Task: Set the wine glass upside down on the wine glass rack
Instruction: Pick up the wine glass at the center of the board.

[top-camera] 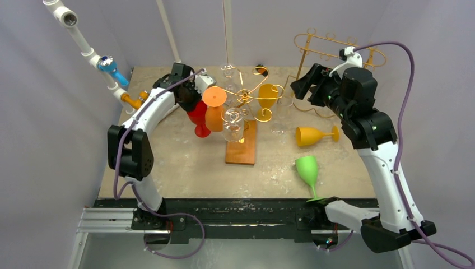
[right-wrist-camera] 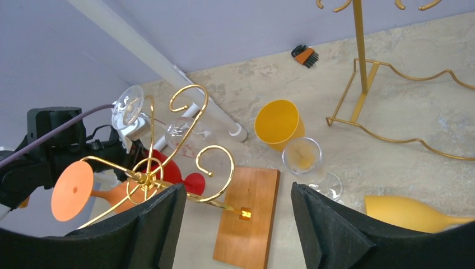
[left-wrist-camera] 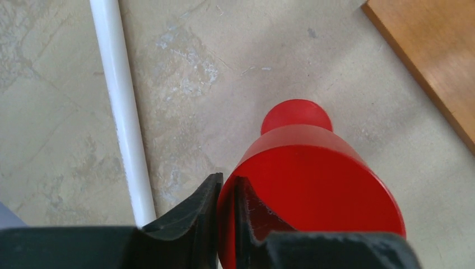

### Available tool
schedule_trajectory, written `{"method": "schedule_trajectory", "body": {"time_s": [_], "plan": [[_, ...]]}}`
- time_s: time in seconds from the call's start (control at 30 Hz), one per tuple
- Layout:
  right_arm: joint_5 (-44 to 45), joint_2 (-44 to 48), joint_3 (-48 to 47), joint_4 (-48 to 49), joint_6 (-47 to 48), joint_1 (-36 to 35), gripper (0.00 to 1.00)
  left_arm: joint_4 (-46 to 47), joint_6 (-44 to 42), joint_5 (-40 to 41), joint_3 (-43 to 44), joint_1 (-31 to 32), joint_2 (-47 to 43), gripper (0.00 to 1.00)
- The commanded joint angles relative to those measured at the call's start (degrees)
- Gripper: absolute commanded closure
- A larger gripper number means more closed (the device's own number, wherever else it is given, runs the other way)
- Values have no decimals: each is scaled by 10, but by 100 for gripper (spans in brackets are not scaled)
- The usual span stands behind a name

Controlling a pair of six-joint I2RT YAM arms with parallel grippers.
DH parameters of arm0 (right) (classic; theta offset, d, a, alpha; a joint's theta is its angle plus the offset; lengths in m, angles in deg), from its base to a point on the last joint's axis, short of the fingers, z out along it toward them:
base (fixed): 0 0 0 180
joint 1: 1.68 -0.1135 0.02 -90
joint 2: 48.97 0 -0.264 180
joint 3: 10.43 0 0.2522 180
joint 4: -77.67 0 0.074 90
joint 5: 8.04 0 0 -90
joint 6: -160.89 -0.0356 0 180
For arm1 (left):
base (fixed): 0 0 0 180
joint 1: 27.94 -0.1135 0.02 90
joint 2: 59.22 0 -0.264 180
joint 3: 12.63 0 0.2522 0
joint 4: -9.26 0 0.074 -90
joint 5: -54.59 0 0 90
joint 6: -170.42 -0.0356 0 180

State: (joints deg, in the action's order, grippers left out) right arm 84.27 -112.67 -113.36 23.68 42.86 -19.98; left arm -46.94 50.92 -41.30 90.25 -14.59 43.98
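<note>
Table [top-camera: 179, 168]: flat top, mottled beige, stone-like, with pale scuffed patches. A smooth, round white pipe [left-wrist-camera: 126, 112] lies across it.

Rack [top-camera: 246, 95]: thin, glossy gold wire arms curling into open spirals, set on a flat rectangular wooden base [top-camera: 241, 144] with a warm brown, matte grain. An orange glass [top-camera: 213, 109] hangs from one arm upside down, its flat round foot on top. A clear glass [top-camera: 232, 124] hangs beside it over the base. A yellow glass [top-camera: 268, 96] is close to the rack's right side; it is opaque with a deep bowl.

Red wine glass [top-camera: 197, 115]: opaque, glossy plastic-looking red with a tapered bowl, a short stem and a small round foot. It sits just left of the rack, next to the hanging orange glass, with its bowl toward the wrist and its foot pointing down at the table. I cannot tell whether the foot touches the surface. It is not on the rack.

Left gripper [left-wrist-camera: 227, 182]: black fingers [left-wrist-camera: 196, 207] pressed close together, pinching the rim wall of the red wine glass, one finger outside and one inside the bowl.

Right gripper [right-wrist-camera: 238, 193]: dark, rough-faced jaws spread wide with nothing between them, held up on the rack's right side.

Farther right, an amber glass [top-camera: 313, 135] lies on its side. A green glass [top-camera: 307, 171] tilts near the front edge. A second gold wire stand [top-camera: 336, 50] rises at the back right.
</note>
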Motion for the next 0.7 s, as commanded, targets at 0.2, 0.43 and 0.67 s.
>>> {"method": "schedule_trajectory", "body": {"time_s": [0.2,0.43,0.67], "plan": [[-21,-7,-57,-4,-4,2,23,-48,4,0,106,-2,-80,100],[-52,-33,-89,0,-9,2,13,-6,-5,10,198,-1,-161,100],[-105,-69,-161,-13,-39,2,1,187,-42,10,141,-1,-277,100]]}}
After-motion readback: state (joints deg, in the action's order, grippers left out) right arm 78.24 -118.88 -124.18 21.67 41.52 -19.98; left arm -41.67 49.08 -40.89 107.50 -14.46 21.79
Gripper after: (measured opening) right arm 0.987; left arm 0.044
